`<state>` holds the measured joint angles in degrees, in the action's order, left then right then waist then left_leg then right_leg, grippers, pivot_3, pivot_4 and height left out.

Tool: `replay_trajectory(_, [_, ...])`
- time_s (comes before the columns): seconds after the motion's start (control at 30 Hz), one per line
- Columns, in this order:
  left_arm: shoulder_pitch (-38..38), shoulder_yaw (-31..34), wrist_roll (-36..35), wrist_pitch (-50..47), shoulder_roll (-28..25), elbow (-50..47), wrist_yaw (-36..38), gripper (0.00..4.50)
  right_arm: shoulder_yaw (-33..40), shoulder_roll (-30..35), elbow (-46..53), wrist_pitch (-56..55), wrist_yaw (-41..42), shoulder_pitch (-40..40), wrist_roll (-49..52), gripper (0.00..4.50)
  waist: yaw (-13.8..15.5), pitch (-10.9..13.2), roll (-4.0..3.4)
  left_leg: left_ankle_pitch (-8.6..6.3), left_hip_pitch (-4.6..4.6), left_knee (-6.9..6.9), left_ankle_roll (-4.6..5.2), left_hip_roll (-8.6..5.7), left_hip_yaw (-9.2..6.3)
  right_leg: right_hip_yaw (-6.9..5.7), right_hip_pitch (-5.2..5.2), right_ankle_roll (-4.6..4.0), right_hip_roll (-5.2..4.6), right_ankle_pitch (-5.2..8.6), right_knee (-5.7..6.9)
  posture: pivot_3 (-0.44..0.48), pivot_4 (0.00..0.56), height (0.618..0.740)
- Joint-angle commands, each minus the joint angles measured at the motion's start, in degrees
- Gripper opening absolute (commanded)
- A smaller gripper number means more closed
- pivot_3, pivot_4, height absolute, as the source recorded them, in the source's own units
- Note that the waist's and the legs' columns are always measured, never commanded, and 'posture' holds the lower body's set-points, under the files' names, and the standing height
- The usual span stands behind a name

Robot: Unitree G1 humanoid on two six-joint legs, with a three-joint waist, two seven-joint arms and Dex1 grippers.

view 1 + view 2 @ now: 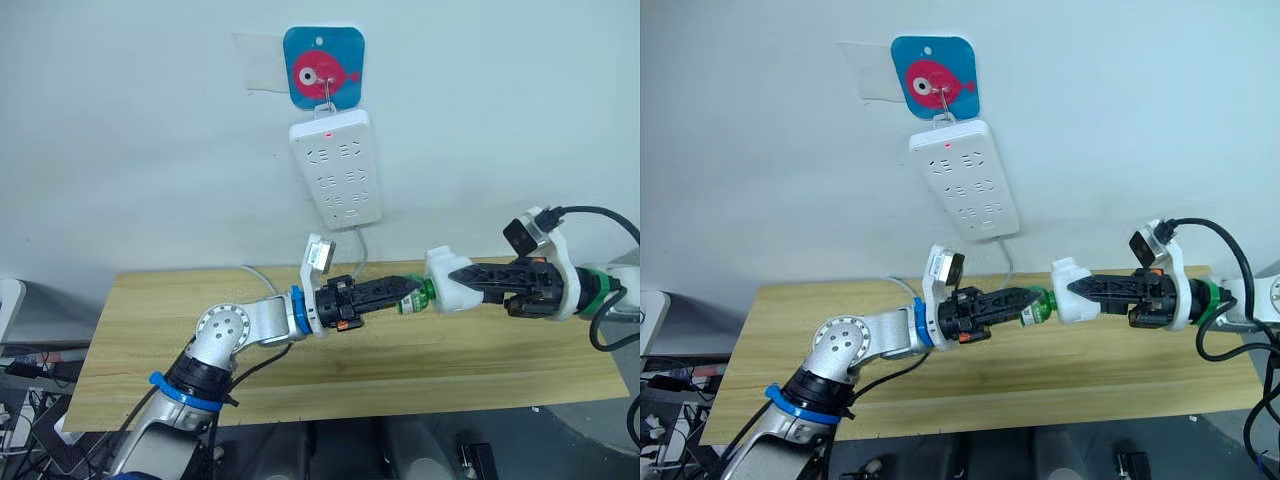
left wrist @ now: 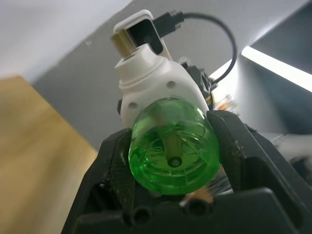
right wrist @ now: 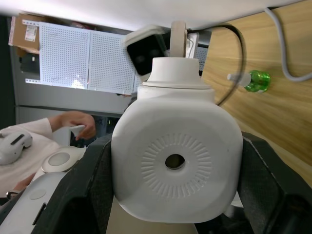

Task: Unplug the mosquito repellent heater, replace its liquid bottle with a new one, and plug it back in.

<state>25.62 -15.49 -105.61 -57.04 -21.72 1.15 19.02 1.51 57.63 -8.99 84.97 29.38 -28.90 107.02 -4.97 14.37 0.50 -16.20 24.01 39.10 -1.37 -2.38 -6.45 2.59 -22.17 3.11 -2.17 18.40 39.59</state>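
Above the middle of the wooden table (image 1: pixel 500 350), the white mosquito repellent heater (image 1: pixel 446 279) is held by my right gripper (image 1: pixel 455 281), shut on its sides. In the right wrist view the heater's face with its round vent hole (image 3: pixel 174 162) points at the camera between the black fingers (image 3: pixel 273 185). A green liquid bottle (image 1: pixel 417 294) meets the heater's underside, and my left gripper (image 1: pixel 408 292) is shut on it. Its round base (image 2: pixel 173 148) faces the left wrist camera, with the heater (image 2: pixel 156 83) right behind it. Another green bottle (image 3: pixel 254 81) with a white wick lies on the table.
A white multi-socket power strip (image 1: pixel 338 168) with a red light hangs on the wall from a blue fish hook (image 1: pixel 323 68), above the grippers. Its grey cable (image 1: pixel 360 245) drops onto the table. A person's hand (image 3: pixel 80 124) shows far beyond the table.
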Motion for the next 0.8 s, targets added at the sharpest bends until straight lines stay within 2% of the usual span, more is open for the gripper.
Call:
replay_trajectory(0.03, [-0.5,5.2,-7.0,-4.0,0.8,2.4,-4.3,2.27,0.0,1.4,1.1,1.3,0.2,0.1,0.6,3.00,0.0,0.0,0.00,0.00,-0.03,0.00,0.00,0.00,0.02,0.03,-0.01,0.00,0.00,0.00,0.05,-0.119,0.233,0.740])
replay_trajectory(0.3, [-1.1,9.9,-7.4,-7.7,2.5,2.1,-8.8,2.27,1.0,1.8,-2.5,2.0,1.4,-1.0,-2.9,3.00,0.1,0.0,0.00,0.04,-0.04,0.00,-0.05,0.00,0.11,0.08,-0.04,0.00,0.01,0.00,0.08,-0.113,0.245,0.740])
replay_trajectory(0.6, [-3.9,14.5,-7.4,-12.5,-0.5,-0.2,-8.9,2.27,4.2,2.4,-8.1,3.5,3.1,-2.4,-10.0,3.00,0.1,0.0,0.00,0.03,-0.06,-0.01,-0.05,0.00,0.14,0.11,-0.04,0.00,0.01,0.00,0.08,-0.115,0.253,0.740])
replay_trajectory(0.7, [-5.0,15.1,-7.4,-13.1,-2.9,-2.5,-8.1,2.27,5.7,2.2,-8.7,2.0,2.6,-2.9,-15.7,3.00,0.1,0.0,0.01,0.03,-0.06,-0.02,-0.04,0.00,0.16,0.13,-0.04,0.00,0.01,0.00,0.08,-0.118,0.260,0.740])
replay_trajectory(0.8, [-5.2,16.2,-5.1,-11.6,-4.4,-5.9,-6.2,2.27,3.9,2.0,-4.5,-5.3,1.6,-1.8,-28.6,3.00,0.2,0.0,0.00,0.02,-0.06,-0.03,-0.02,0.01,0.14,0.13,-0.04,0.00,0.01,0.00,0.08,-0.118,0.260,0.740])
